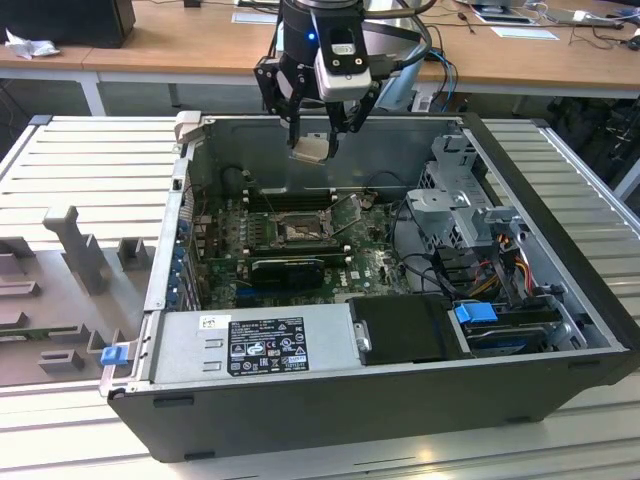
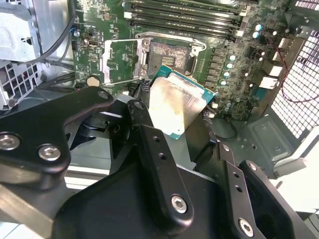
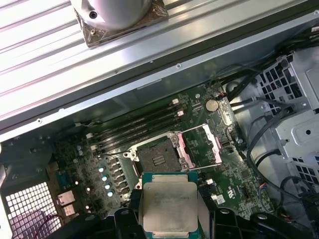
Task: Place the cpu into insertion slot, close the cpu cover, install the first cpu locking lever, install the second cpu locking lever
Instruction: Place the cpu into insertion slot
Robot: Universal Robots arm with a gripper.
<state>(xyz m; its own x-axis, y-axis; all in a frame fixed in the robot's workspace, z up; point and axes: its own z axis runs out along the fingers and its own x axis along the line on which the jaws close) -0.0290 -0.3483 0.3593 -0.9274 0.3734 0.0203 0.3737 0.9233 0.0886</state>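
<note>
One chip in hand.

Exterior view: my gripper [image 1: 316,138] hangs over the far part of the open case [image 1: 400,400], clamped on the cpu [image 1: 310,150]. The chip is tilted, with its pale face showing. The socket [image 1: 298,232] sits lower on the board [image 1: 370,260], nearer the camera and well apart from the cpu. The cover [image 1: 347,212] stands raised at the socket's edge, toward the exterior view's right. A black card [image 1: 288,268] lies just on the near side of the socket. The power supply [image 1: 250,345] runs along the near wall.

Second wrist view: my black fingers [image 2: 149,144] pinch the cpu [image 2: 182,107] by opposite edges. Its pale top faces this camera, with a green rim around it. Beyond it the socket [image 2: 169,54] lies open, and the cover [image 2: 122,59] is swung back beside it. Memory slots [image 2: 179,15] run along the socket's other side.

First wrist view: the cpu [image 3: 169,204] shows its grey metal top, gripped between my fingers [image 3: 124,219]. The socket [image 3: 157,158] is apart from the chip, its pin field exposed. The cover [image 3: 202,145] lies flipped open just beside it. Memory slots [image 3: 134,124] lie between the socket and the case wall.
</note>
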